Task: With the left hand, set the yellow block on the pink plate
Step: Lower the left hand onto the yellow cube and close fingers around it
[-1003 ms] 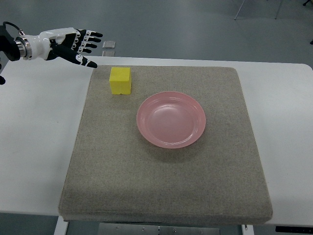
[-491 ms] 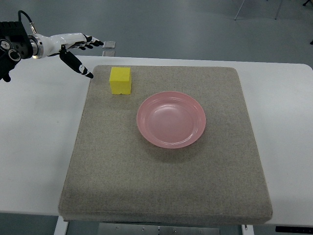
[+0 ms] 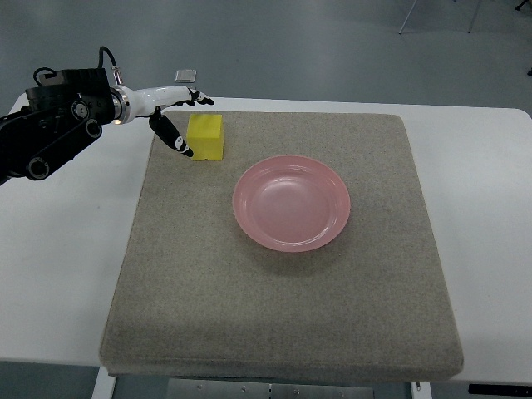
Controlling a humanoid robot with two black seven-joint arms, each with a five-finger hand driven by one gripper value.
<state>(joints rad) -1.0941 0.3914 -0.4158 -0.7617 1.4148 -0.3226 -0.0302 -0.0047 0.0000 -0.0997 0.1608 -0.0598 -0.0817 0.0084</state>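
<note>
Item: yellow block, one cube, resting flat on the grey felt mat near the mat's far left corner; not lifted, not tilted. Item: pink plate, round and shallow, nothing in it, lying about the middle of the mat, to the right of the block and nearer the camera, with a strip of bare mat between the two. Item: left hand, entering from the picture's left edge on a black-jointed forearm, now at the block's left and far side. Hand state: spread wide and holding nothing; the thumb reaches down beside the block's left face, its tip just beside or perhaps touching, which cannot be settled from this view, while the other fingers extend past the block's far edge. No closure around the block is visible. Right hand: not in view. Support: white worktop carrying the mat. Sundry: a small square grey object beyond the worktop's far edge, not part of the task. Progress, as judged: only the approach is made; the hand brackets the block but has not gripped it. Remaining: close on the block, raise it, carry it right and toward the camera over the plate, set it down inside the rim, release.
</note>
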